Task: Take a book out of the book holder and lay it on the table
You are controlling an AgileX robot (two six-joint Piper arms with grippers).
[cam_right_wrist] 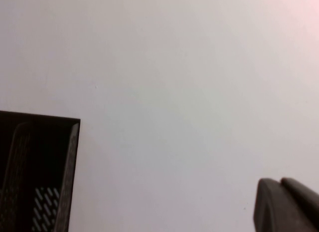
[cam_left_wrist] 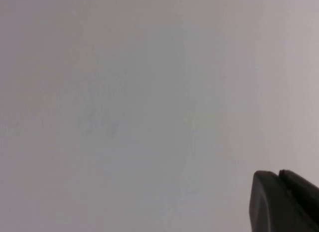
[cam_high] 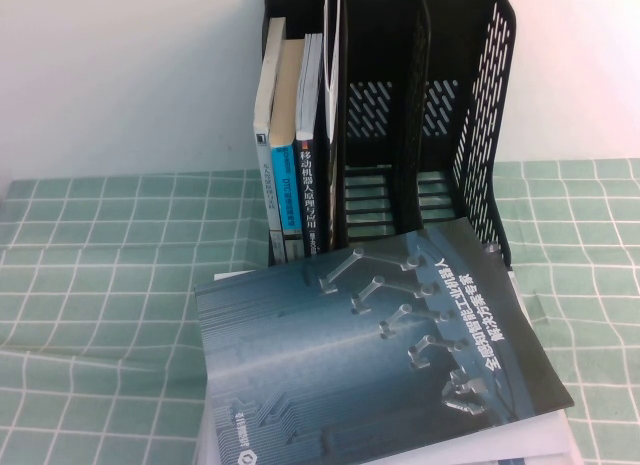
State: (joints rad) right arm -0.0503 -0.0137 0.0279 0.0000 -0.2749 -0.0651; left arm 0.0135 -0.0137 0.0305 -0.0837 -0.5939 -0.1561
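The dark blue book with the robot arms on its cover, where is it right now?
In the high view the dark blue book lies flat on the table, front centre, before the black book holder. Each wrist view shows only a corner of the left gripper and the right gripper.

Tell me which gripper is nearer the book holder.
Probably right: the right gripper faces a corner of the book holder; the left gripper faces only wall.

Book holder [cam_right_wrist: 37, 172]: black perforated corner against the pale wall [cam_right_wrist: 174, 82].
Right gripper [cam_right_wrist: 286, 204]: dark tip, well apart from book holder.
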